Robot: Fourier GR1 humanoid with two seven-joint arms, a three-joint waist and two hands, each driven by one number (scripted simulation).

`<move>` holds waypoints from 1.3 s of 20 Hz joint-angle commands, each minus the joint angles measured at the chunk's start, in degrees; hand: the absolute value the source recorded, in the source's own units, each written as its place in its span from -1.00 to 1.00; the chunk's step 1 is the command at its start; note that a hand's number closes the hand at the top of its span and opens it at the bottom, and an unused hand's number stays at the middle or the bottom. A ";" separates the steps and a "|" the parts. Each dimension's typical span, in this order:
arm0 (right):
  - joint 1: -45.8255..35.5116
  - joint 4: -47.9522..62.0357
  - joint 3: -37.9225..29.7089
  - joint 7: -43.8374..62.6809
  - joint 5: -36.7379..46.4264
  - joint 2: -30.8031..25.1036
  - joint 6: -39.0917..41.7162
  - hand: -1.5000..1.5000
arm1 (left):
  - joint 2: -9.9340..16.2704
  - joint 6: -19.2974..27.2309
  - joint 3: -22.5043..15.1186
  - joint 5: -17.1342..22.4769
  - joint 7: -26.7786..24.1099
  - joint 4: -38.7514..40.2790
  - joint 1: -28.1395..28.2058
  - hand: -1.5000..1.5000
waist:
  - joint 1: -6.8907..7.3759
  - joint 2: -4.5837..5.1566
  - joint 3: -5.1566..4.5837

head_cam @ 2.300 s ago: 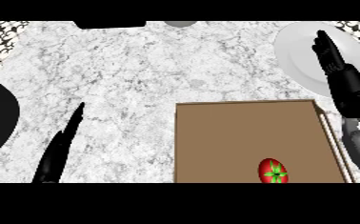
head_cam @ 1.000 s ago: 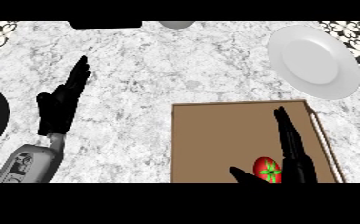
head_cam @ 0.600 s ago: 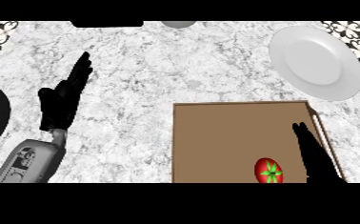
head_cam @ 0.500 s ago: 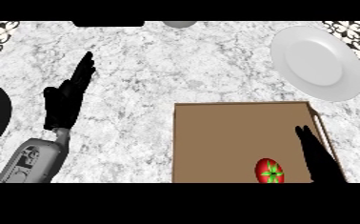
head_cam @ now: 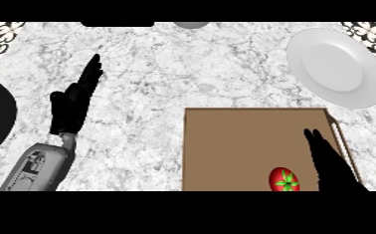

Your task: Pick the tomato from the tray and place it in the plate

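Right hand (head_cam: 329,163): we log it over the tray's right side, fingers straight and together, holding nothing; it lies just right of the tomato, apart from it. We judge it is lined up beside the fruit so that it can close in from that side.
Tomato (head_cam: 284,179): red, with a green calyx facing up; it sits on the tray's floor near the tray's lower right, untouched. The pick is not yet made.
Tray (head_cam: 228,148): a flat brown rectangle with a thin raised rim, our landmark for this entry; it bears the tomato only.
Plate (head_cam: 336,67): white and round, on the counter beyond the tray's upper right corner, near it but not touching. We judge that its place on the right hand's side makes for a short carry.
Left hand (head_cam: 73,103): on the counter side well left of the tray, open with fingers up, at rest; we judge that it is kept out of the way.
Counter (head_cam: 191,78): grey-veined marble under everything listed.
Dark object (head_cam: 6,113): a partial black curve at the far left edge, well left of the tray; we cannot tell what it is.
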 commanded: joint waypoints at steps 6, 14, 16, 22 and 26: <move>-2.00 6.36 -3.47 6.25 -7.27 4.84 8.85 -1.00 | -1.38 0.12 -0.05 -1.63 3.10 -2.37 -0.06 0.00 | 0.45 0.05 0.09; 0.50 12.83 -4.79 -0.45 -6.86 5.85 7.75 -1.00 | 0.48 -3.89 3.10 -1.08 1.94 -3.88 2.85 0.00 | 0.23 -0.13 0.12; -0.36 12.97 -4.92 1.13 -7.29 6.74 9.92 -1.00 | -3.06 -0.97 1.32 -4.49 -0.90 -0.69 2.50 0.00 | 0.00 -0.07 0.10; 0.95 18.56 -6.36 -2.78 -5.60 8.72 7.94 -1.00 | -5.10 -1.21 2.83 -5.66 2.14 0.26 -0.80 0.00 | -0.15 -0.09 0.12; 1.23 17.72 -9.50 -4.99 -6.51 8.37 9.75 -1.00 | -3.39 -5.57 6.69 -4.52 1.73 0.44 -0.88 0.00 | -0.15 -0.10 0.11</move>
